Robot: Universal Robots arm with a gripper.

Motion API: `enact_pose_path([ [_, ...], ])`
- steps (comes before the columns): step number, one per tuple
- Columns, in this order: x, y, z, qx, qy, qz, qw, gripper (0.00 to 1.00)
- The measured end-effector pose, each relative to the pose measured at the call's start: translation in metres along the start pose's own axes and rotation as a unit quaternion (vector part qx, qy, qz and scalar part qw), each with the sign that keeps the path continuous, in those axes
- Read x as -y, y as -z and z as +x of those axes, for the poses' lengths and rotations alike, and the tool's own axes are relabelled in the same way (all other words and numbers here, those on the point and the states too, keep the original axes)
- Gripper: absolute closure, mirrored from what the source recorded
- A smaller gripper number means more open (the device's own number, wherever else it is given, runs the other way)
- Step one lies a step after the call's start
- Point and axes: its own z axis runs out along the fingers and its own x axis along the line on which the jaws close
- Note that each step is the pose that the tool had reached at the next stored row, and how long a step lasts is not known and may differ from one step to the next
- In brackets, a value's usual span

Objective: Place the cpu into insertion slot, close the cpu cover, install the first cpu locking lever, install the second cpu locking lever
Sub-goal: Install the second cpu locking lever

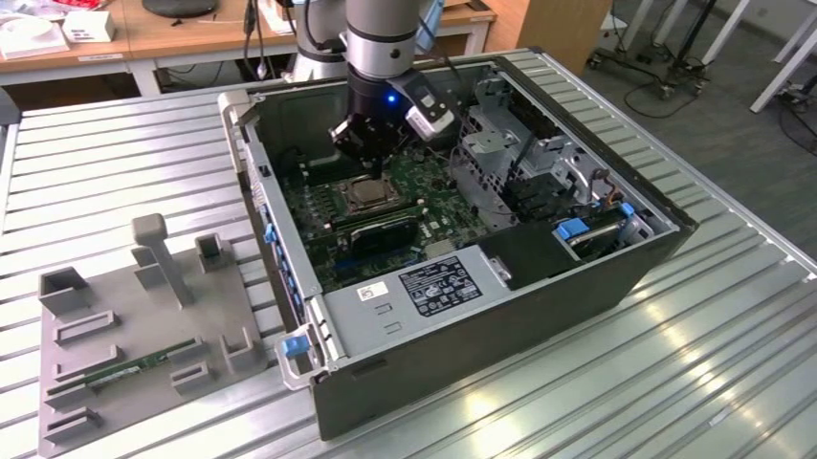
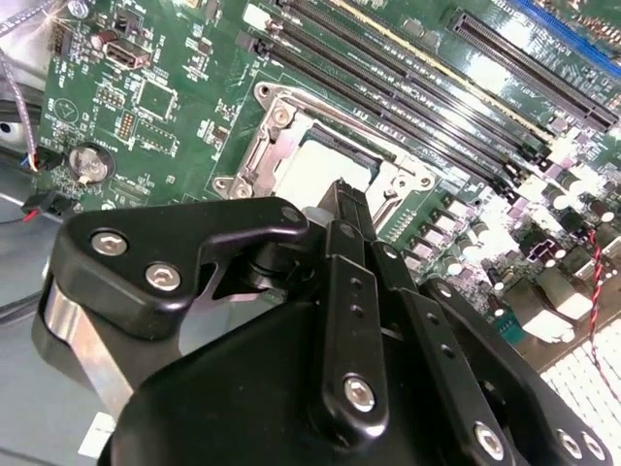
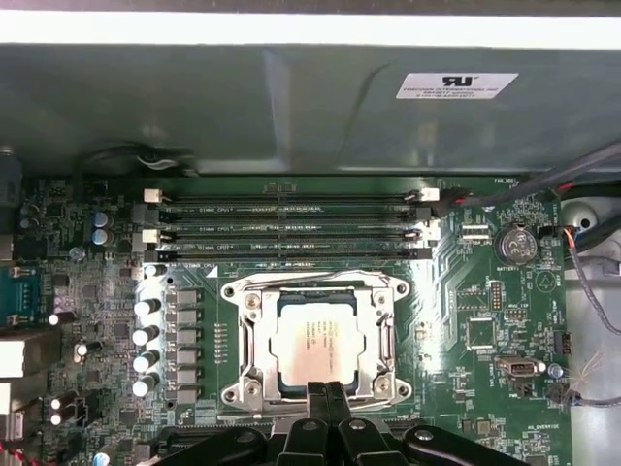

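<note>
Open room above cpu cover (image 3: 317, 340)

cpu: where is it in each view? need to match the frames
Exterior view: cpu sits in its socket on the green board, just below the gripper.
First wrist view: centre, inside the cpu cover.
Second wrist view: bright square just past the gripper tips.
Shared landmark: the silvery cpu cover framing it.

Exterior view high, angled down; both wrist views near the insertion slot (image 3: 318, 342).
</note>
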Motion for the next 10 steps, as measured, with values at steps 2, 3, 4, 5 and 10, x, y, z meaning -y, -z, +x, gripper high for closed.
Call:
enact_pose_path([
  [2,-0.0001,0.0014,-0.0001,0.0000,0.000,-0.0001,1.00000,0.89],
  [3,-0.0001,0.0016,-0.0001,0.0001,0.000,-0.0002,1.00000,0.89],
  [4,-0.0002,0.0017,-0.0001,0.0002,0.000,-0.0003,1.00000,0.89],
  [5,-0.0002,0.0017,-0.0001,0.0002,0.000,-0.0003,1.00000,0.89],
  [10,-0.0002,0.0023,-0.0001,0.0001,0.000,-0.0001,1.00000,0.89],
])
